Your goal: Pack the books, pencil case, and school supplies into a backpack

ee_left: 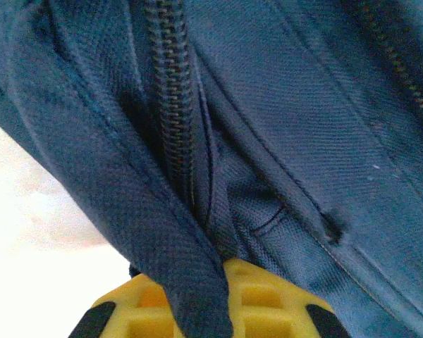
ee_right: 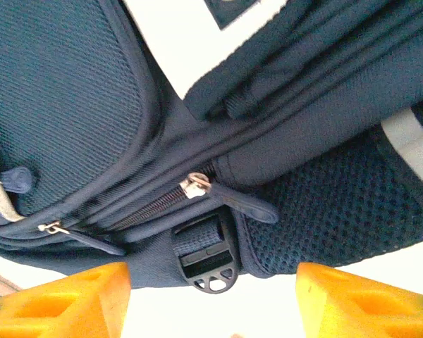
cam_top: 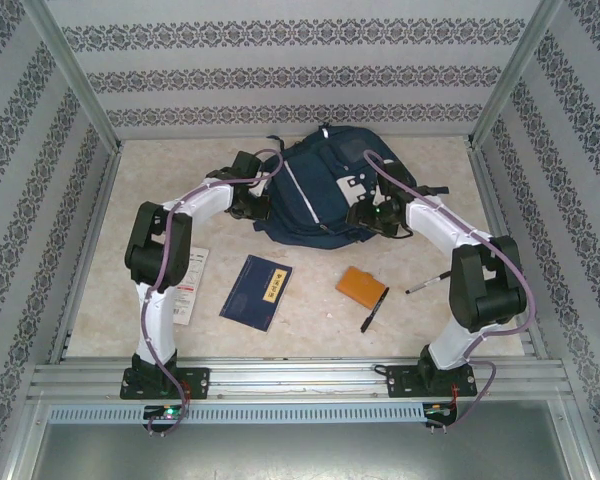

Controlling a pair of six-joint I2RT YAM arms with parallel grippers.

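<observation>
From above, the backpack (cam_top: 315, 190) lies at the far middle of the table (cam_top: 310, 335), with an arm reaching to each side of it. The left gripper (cam_top: 252, 205) is against its left edge and the right gripper (cam_top: 365, 215) against its lower right, but from this height the jaws are too small and dark to read.

The wrist cameras settle that. On the left wrist, the yellow fingers (ee_left: 268, 299) of the left gripper (ee_left: 222, 289) are pressed together on a fold of the backpack's blue cloth (ee_left: 324, 105), just below a dark zipper (ee_left: 170, 91) – a pinch on the fabric. On the right wrist, the right gripper (ee_right: 211, 310) stands wide, its fingers (ee_right: 63, 303) far apart with nothing between them. Just beyond them are a metal zipper pull (ee_right: 195, 185), a black buckle (ee_right: 208, 264) and a mesh pocket (ee_right: 331, 211).

The loose items show from above, all on the table nearer than the backpack:
- the booklet (cam_top: 256, 291) lies flat near the middle
- an orange pad (cam_top: 361, 285) lies to its right
- the black pen (cam_top: 374, 310) is just beside the pad
- a slim pale stick (cam_top: 428, 282) lies further right – too small to identify
- the white packet (cam_top: 188, 285) is partly covered by the left arm

Whether the backpack's main opening is unzipped cannot be made out.
</observation>
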